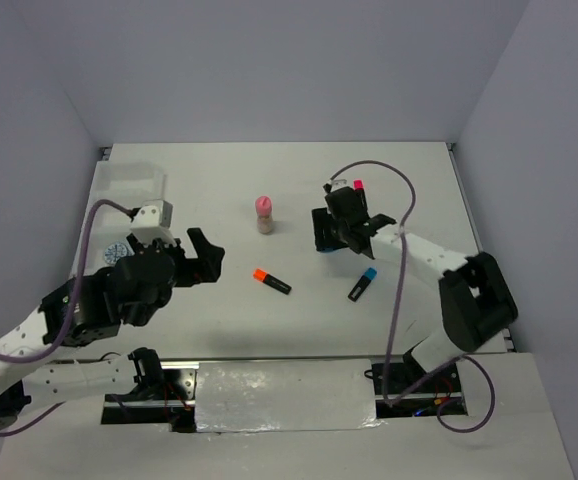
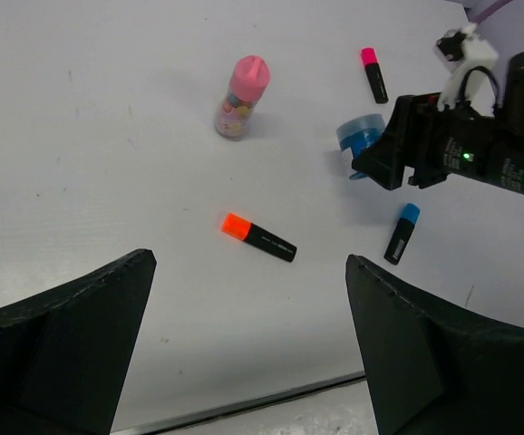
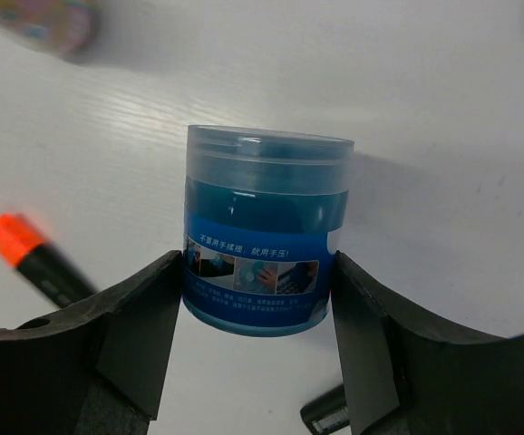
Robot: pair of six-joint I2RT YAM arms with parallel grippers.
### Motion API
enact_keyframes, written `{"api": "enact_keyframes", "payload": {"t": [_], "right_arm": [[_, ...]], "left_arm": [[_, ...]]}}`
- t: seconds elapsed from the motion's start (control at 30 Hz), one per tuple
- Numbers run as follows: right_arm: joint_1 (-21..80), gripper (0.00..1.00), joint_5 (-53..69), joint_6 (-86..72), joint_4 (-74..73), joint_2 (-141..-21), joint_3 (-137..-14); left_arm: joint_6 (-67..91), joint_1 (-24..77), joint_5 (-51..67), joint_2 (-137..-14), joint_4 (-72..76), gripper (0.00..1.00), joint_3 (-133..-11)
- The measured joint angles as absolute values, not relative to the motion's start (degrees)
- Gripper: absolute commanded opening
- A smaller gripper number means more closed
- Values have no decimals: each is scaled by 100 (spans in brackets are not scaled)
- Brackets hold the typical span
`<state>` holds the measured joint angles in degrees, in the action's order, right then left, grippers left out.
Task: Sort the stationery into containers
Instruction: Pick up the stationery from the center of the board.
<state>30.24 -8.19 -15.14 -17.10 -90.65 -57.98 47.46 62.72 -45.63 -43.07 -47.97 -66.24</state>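
Note:
My right gripper (image 1: pixel 347 232) is shut on a small round blue jar (image 3: pixel 260 245), its fingers (image 3: pixel 140 326) pressed on both sides; the jar also shows in the left wrist view (image 2: pixel 360 136). My left gripper (image 1: pixel 205 257) is open and empty (image 2: pixel 248 276), just left of the orange-capped marker (image 1: pixel 271 281) (image 2: pixel 257 237). The blue-capped marker (image 1: pixel 363 284) lies below the right gripper. The pink-capped marker (image 1: pixel 358 185) lies behind it. The pink-capped tan tube (image 1: pixel 264 214) stands upright mid-table. The white tray (image 1: pixel 129 183) sits at far left.
A round blue-patterned thing (image 1: pixel 115 250) shows beside the left arm, partly hidden by it. Grey walls close off the back and both sides. The table's near edge (image 2: pixel 244 408) runs nearer to me than the left gripper. A purple cable (image 1: pixel 389 180) loops over the right arm.

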Motion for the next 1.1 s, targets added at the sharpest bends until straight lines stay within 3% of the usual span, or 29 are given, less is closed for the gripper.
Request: {"api": "enact_keyframes", "payload": {"t": [0.3,0.43,0.7,1.1], "right_arm": [[4056,6,-353,-805,-786,-5675,-4711],[4593,6,-19,-576,-593,-4724,-4453],[5137,6,266,-390,-563,-3986,-4272],[5448,6,333,-178,-552,-3911,-4274]], "left_arm": [[4797,6272,-4209,-5310,-3708,99,-7048],[4814,6265,-3691,-5321,-2860,99,-7050],[4801,6265,-2427,-5776,-1723,99,-7120],[4797,6265,-2023,-6386,-2102,99,-7400]]}}
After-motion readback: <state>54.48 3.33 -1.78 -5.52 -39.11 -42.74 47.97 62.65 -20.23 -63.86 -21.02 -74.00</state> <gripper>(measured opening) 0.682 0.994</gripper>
